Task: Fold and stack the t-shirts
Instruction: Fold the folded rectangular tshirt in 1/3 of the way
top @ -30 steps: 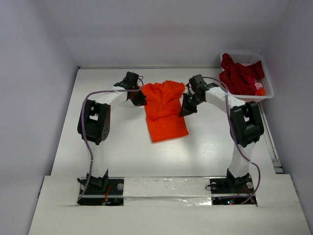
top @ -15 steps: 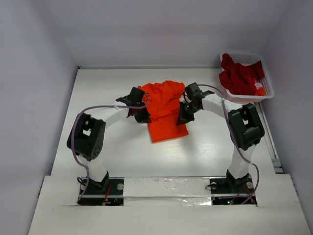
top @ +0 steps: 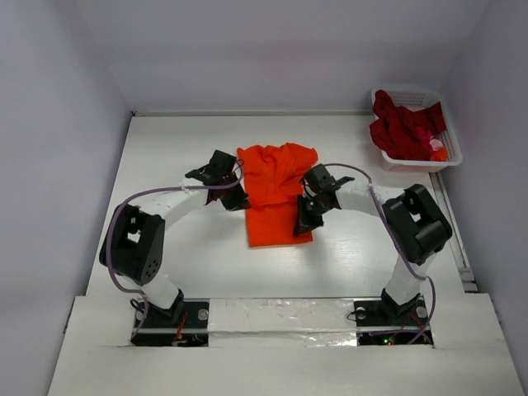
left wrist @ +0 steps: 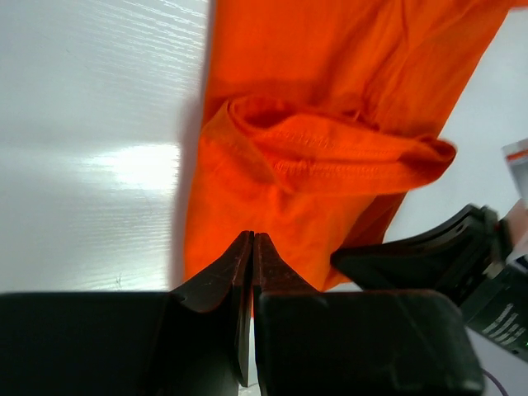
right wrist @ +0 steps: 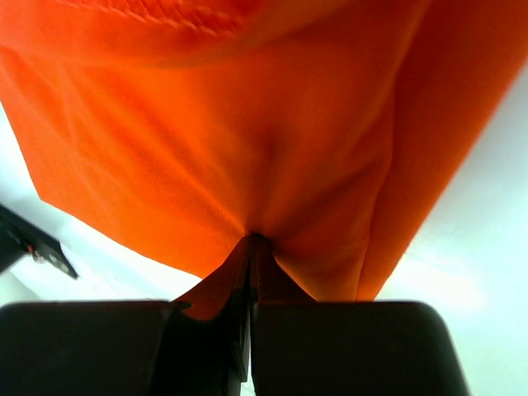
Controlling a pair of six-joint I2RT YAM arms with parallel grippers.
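the orange t-shirt lay in the middle of the white bench, between the two arms. its lower part was flat on the bench, a neat rectangle with its near edge towards the arm bases, while its upper part was bunched and rumpled, doubled over the flat part.

the left claw was at the shirt's left edge, its jaws pressed together above the orange cloth. in the left wrist view the dark fingertips met above the fabric, with a rolled, stitched hem just beyond them and bare bench to the left.

the right claw was at the shirt's right edge, clamped on the cloth. in the right wrist view the fabric puckered into creases where the fingertips pinched it, and orange filled nearly the whole view.

a white lattice basket stood at the far right corner of the bench, well apart from both claws, with dark red t-shirts heaped loosely inside.
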